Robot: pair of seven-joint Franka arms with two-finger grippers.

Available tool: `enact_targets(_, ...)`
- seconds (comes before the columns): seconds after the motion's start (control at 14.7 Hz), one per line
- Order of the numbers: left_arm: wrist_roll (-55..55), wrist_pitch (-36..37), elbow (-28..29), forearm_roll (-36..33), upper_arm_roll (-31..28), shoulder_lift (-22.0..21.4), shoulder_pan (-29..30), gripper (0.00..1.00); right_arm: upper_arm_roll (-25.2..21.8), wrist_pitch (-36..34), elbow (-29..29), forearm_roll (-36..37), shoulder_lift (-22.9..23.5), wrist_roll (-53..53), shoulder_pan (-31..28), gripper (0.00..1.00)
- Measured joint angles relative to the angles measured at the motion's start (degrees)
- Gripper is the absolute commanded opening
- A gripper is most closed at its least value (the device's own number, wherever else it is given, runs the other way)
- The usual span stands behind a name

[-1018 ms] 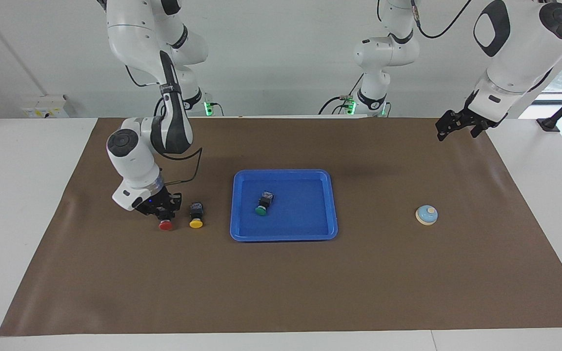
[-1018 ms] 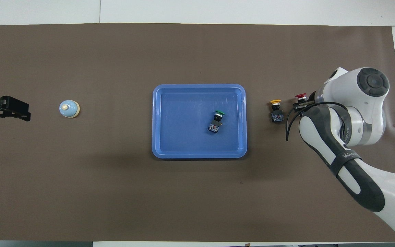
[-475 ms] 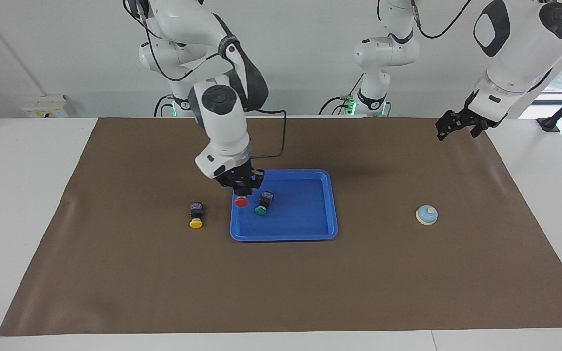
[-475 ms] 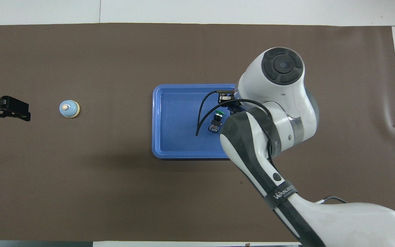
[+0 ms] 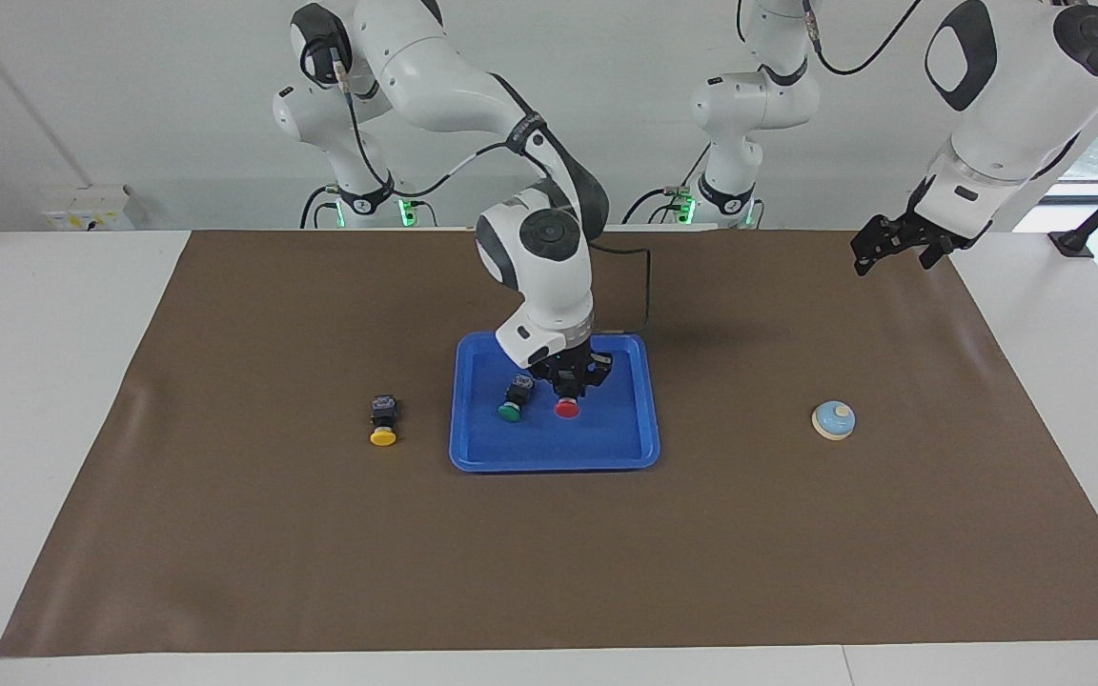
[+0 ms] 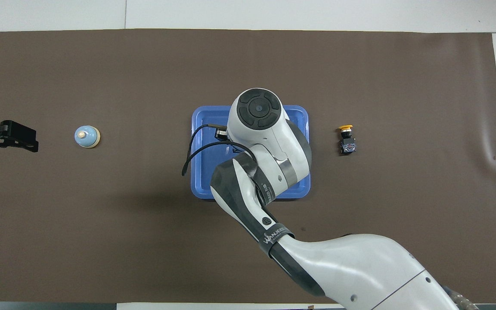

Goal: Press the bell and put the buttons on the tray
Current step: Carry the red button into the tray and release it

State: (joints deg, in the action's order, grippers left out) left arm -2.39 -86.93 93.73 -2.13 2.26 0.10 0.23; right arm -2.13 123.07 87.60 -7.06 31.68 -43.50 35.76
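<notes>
My right gripper [image 5: 568,393] is shut on the red button [image 5: 566,409] and holds it low inside the blue tray [image 5: 618,433], beside the green button [image 5: 510,411] that lies on the tray floor. In the overhead view the right arm covers both buttons and much of the tray [image 6: 199,189]. The yellow button [image 5: 383,435] lies on the mat toward the right arm's end, also in the overhead view [image 6: 346,138]. The light-blue bell [image 5: 833,420] stands toward the left arm's end, also in the overhead view [image 6: 87,136]. My left gripper [image 5: 878,252] waits in the air at that end.
A brown mat [image 5: 225,534] covers the table, with white table surface around it. The left arm's white base [image 5: 749,105] stands at the robots' edge of the table, away from the objects.
My right gripper took the red button from the mat beside the yellow button, carried it over the tray's rim and lowered it past the green button. The left arm has not moved.
</notes>
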Motion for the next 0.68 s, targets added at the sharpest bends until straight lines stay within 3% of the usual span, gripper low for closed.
enact_targets(0.07,0.0,0.0,0.0,0.0,0.0,0.0,0.0,1.0,-0.1,0.9,0.1,-0.2,0.6,0.0,-0.1,0.0)
enact_targets(0.14,0.0,0.0,0.0,0.0,0.0,0.0,0.0,1.0,-0.3,1.8,0.4,-0.5,1.0,0.0,-0.1,0.17)
enact_targets(0.2,0.0,0.0,0.0,0.0,0.0,0.0,0.0,1.0,-0.4,2.7,0.9,-0.6,1.2,0.0,-0.1,0.71)
enact_targets(0.27,0.0,0.0,0.0,0.0,0.0,0.0,0.0,1.0,-0.4,3.4,1.5,-0.6,1.3,0.0,-0.1,1.0)
enact_targets(0.68,0.0,0.0,0.0,0.0,0.0,0.0,0.0,1.0,-1.1,-0.2,0.5,-0.6,0.5,-0.1,-0.6,1.0)
